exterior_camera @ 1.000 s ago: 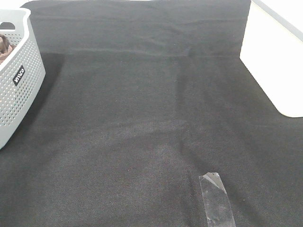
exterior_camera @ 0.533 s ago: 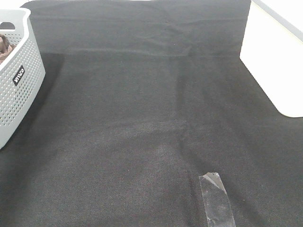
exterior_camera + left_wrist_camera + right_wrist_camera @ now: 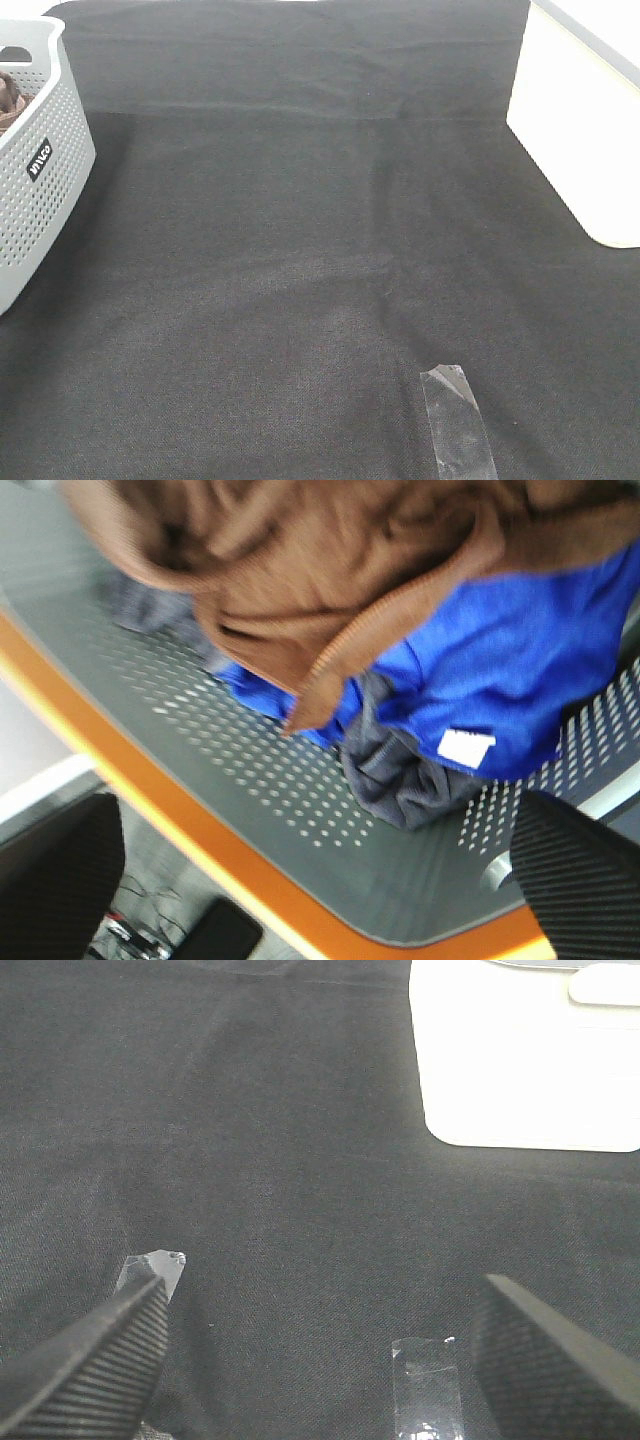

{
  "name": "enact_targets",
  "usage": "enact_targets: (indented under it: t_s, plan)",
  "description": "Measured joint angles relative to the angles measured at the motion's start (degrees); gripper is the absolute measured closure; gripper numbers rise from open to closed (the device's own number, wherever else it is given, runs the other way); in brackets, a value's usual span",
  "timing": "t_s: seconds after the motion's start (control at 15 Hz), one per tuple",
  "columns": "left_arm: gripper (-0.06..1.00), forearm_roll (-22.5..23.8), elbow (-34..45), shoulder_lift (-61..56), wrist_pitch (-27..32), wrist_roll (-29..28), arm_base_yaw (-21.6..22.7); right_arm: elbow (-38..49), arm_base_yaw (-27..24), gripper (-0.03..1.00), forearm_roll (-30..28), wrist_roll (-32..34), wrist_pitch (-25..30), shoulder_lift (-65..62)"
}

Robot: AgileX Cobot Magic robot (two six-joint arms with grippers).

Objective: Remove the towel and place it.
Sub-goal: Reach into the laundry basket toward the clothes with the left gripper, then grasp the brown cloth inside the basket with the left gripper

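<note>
Left fingers stand wide open, nothing between them, poised over the grey basket. Right fingers are likewise spread and empty over the black tabletop, with a tape strip lying between them. The towel, reddish-brown, lies bunched in the basket ahead of the left fingers, overlapping a blue cloth and a dark grey cloth; no other contents are visible. Risks: if you close too deep, you likely pinch the blue cloth along with the towel's hem and drag both out. A shallow pinch on one fold may slip mid-lift. A snagged layer could tip the basket.
</note>
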Motion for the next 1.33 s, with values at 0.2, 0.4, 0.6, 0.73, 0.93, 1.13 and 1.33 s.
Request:
enact_targets:
  t_s: [0.2, 0.4, 0.6, 0.73, 0.93, 1.13, 1.33]
  plan:
    - [-0.05, -0.11, -0.06, 6.53, -0.69, 2.92, 6.25, 0.0, 0.0, 0.21, 0.0, 0.0, 0.0, 0.0]
    - [-0.05, -1.32, -0.11, 12.26, -1.6, 3.84, 10.89, 0.0, 0.0, 0.21, 0.0, 0.0, 0.0, 0.0]
    - [-0.05, -1.09, -0.34, 16.79, -5.5, 5.1, 11.46, 0.0, 0.0, 0.21, 0.0, 0.0, 0.0, 0.0]
    - [-0.05, -1.09, -1.72, 18.33, -7.62, 5.61, 11.29, 0.0, 0.0, 0.21, 0.0, 0.0, 0.0, 0.0]
    - [-0.05, -1.89, -6.25, 21.54, -7.16, 6.76, 11.23, 0.0, 0.0, 0.21, 0.0, 0.0, 0.0, 0.0]
    - [-0.05, -4.53, -7.51, 24.18, -5.39, 8.02, 11.23, 0.0, 0.0, 0.21, 0.0, 0.0, 0.0, 0.0]
    - [-0.05, -5.73, -7.51, 25.5, -3.55, 9.34, 11.23, 0.0, 0.0, 0.21, 0.0, 0.0, 0.0, 0.0]
